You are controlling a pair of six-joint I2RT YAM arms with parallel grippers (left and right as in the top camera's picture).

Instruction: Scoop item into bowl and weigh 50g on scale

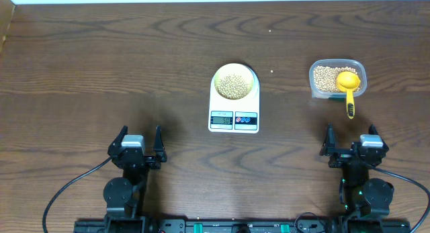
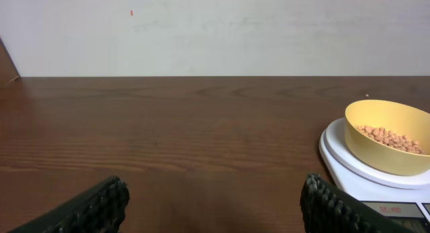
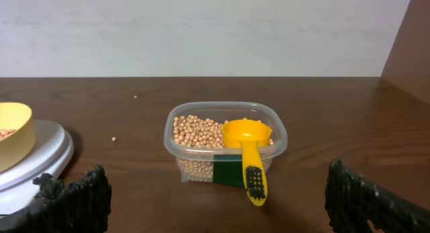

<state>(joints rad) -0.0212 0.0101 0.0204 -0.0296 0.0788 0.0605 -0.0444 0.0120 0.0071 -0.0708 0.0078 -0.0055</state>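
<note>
On scale (image 1: 234,109), bowl (image 2: 377,154) holds beans (image 1: 234,85); scoop (image 1: 348,86) lies in tub (image 1: 315,74) at right; left gripper (image 1: 140,133), right gripper (image 1: 351,133) spread wide, holding nothing.

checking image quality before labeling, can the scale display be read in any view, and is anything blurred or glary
Overhead: even light, no glare, but the scale display is too small to read. Left wrist: the display is cut by the bottom edge, digits faint; the end effector fingers look dark and soft. Right wrist: tub and scoop are sharp; display out of frame.
</note>
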